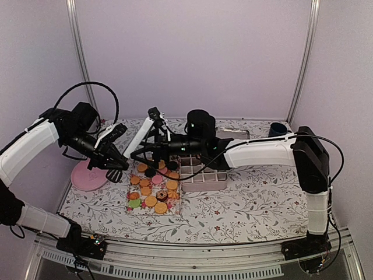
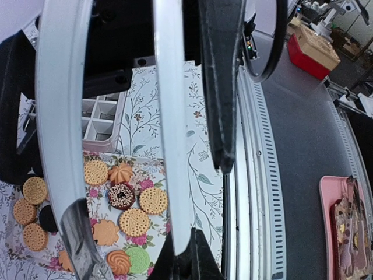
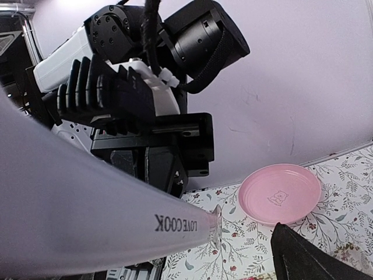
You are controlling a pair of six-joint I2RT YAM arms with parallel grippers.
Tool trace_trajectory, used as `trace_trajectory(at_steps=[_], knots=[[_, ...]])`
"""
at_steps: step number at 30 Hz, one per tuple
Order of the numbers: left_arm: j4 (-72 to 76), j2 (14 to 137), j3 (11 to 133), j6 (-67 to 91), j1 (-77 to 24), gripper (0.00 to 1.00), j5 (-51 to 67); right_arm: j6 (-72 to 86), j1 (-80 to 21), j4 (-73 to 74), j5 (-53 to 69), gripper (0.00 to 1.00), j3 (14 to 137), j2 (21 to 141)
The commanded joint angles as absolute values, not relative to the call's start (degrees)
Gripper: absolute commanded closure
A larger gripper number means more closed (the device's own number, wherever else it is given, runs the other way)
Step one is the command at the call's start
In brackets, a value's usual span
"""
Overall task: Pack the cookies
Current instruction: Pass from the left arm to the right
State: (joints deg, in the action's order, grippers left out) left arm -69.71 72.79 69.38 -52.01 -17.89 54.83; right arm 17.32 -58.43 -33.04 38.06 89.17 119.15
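Lying on floral tray [image 1: 176,210], cookies [image 1: 152,189], divided box [image 1: 204,186] alongside, left fingers [image 2: 218,105] clamping tongs [image 2: 169,146], right fingers [image 3: 297,256] wide.

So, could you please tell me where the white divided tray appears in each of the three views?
Top external: the white divided tray sits at the table's centre, just right of the cookies.
Left wrist: upper left, above the cookies.
Right wrist: not in it.
Shared landmark: the floral tablecloth, seen in all three.
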Motion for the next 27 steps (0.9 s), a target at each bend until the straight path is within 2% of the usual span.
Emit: trace_trajectory(at_steps=[1,14,27], knots=[[-69.8,73.0,70.0,-52.9,-18.4,1.0,56.6,16.9,-58.2,-32.1,37.3,0.0,89.6,115.0],[-68.3,72.9,68.0,-52.8,-18.4,1.0,53.9,17.4,-58.0,-28.6,42.6,0.24,94.4,117.0],[-67.7,72.8,68.0,-52.3,-18.4,1.0,53.0,11.4,-57.6,-17.1,44.2,0.46,98.4,118.1]])
